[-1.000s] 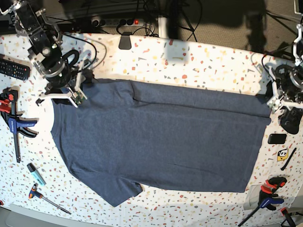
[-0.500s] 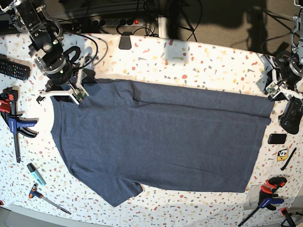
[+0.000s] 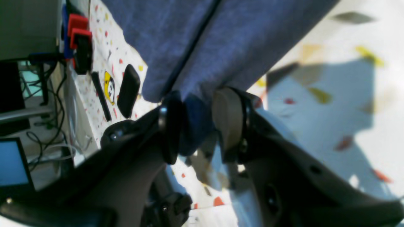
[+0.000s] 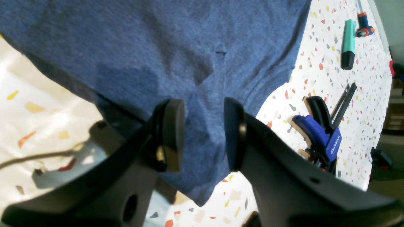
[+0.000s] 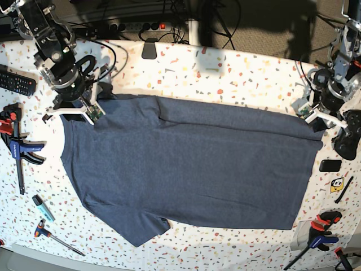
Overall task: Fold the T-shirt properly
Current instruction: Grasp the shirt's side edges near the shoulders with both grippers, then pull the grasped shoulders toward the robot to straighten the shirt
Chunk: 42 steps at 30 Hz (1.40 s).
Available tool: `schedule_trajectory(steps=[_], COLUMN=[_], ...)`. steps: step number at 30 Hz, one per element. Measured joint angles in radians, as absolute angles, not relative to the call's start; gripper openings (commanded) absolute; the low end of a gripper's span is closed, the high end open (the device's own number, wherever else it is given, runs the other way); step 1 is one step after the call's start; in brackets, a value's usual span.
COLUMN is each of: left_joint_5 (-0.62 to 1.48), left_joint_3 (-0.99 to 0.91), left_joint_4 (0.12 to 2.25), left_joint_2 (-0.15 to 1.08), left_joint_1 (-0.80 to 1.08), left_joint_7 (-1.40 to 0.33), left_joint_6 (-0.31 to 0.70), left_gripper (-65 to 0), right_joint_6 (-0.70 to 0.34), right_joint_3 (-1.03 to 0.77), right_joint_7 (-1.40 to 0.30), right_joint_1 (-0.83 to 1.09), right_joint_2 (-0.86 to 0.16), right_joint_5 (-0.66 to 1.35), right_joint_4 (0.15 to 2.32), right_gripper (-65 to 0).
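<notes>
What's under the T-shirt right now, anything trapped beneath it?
Around the T-shirt only the speckled table shows, so it seems to lie straight on that. No lump shows in the cloth, but whatever is beneath is covered. The left claw and right claw sit at its far corners.

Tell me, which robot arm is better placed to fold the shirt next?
The left one. The left gripper has the T-shirt hem corner between its fingers, the right gripper hovers above the collar end; only the left is placed to lift.
</notes>
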<state>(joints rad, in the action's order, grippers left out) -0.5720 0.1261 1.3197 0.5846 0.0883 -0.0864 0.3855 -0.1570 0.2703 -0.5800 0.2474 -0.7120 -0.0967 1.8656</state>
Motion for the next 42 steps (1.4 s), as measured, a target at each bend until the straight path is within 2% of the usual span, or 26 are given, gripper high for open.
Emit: schedule_trajectory(steps=[4, 15, 17, 20, 21, 24, 34, 36, 39, 40, 42], left_joint_5=[-0.573, -0.572, -0.572, -0.572, -0.572, -0.572, -0.572, -0.572, -0.572, -0.572, -0.572], left_joint_3=[0.126, 0.126, 0.126, 0.126, 0.126, 0.126, 0.126, 0.126, 0.126, 0.126, 0.126], left_joint_4=[1.317, 1.317, 1.317, 1.317, 1.317, 1.317, 1.317, 1.317, 1.317, 1.317, 1.317], left_joint_2=[0.590, 0.590, 0.590, 0.590, 0.590, 0.590, 0.590, 0.590, 0.590, 0.590, 0.590], left_joint_1=[0.094, 0.113, 0.113, 0.114, 0.114, 0.114, 0.114, 0.114, 0.114, 0.113, 0.114], left_joint_7=[-0.090, -0.089, -0.090, -0.089, -0.089, -0.089, -0.089, -0.089, -0.089, -0.089, -0.089], left_joint_6=[0.393, 0.392, 0.392, 0.392, 0.392, 0.392, 0.392, 0.392, 0.392, 0.392, 0.392], left_gripper=[-65.0, -65.0, -65.0, -65.0, -65.0, -65.0, -65.0, -65.0, -65.0, -65.0, -65.0], right_joint_6=[-0.157, -0.156, -0.164, -0.258, -0.275, -0.307, -0.313, -0.312, -0.312, -0.312, -0.312], right_joint_3=[0.270, 0.270, 0.268, 0.269, 0.270, 0.270, 0.269, 0.269, 0.269, 0.269, 0.269], right_joint_7=[-0.586, -0.685, -0.709, -0.720, -0.715, -0.712, -0.654, -0.644, -0.640, -0.636, -0.641], right_joint_1=[0.247, 0.365, 0.381, 0.388, 0.388, 0.385, 0.365, 0.346, 0.321, 0.317, 0.316], right_joint_2=[-0.712, -0.739, -0.751, -0.750, -0.749, -0.748, -0.746, -0.746, -0.745, -0.744, -0.742], right_joint_5=[-0.114, -0.195, -0.202, -0.196, -0.189, -0.191, -0.249, -0.248, -0.212, -0.209, -0.213], right_joint_4=[1.866, 1.991, 1.991, 1.990, 1.988, 1.957, 1.818, 1.798, 1.771, 1.762, 1.753], right_gripper=[-44.0, -43.9, -39.4, -27.9, -26.1, -26.0, -26.0, -28.6, -38.7, -43.2, -56.3])
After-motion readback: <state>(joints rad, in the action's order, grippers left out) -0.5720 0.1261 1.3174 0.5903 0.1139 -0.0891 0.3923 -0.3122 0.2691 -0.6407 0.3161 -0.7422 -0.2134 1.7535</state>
